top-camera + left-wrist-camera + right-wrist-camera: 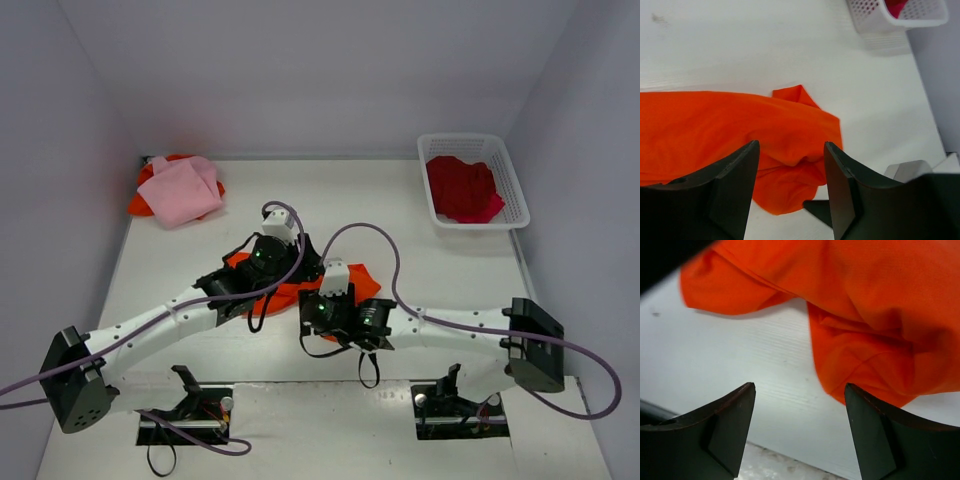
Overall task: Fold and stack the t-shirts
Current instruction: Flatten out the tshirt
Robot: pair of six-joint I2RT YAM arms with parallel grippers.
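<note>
Two spread claws, the left gripper [791, 190] and right gripper [800, 430], hover over the orange t-shirt [362, 283] at centre; the right, at its five-o'clock hem, could pinch one layer only, bunching the fold.

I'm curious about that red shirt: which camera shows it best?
The top view: the red shirt lies whole in the basket. The left wrist catches only a sliver over the rim; the right wrist shows none.

White arms [150, 325], seemingly purple cables [362, 227]
</note>
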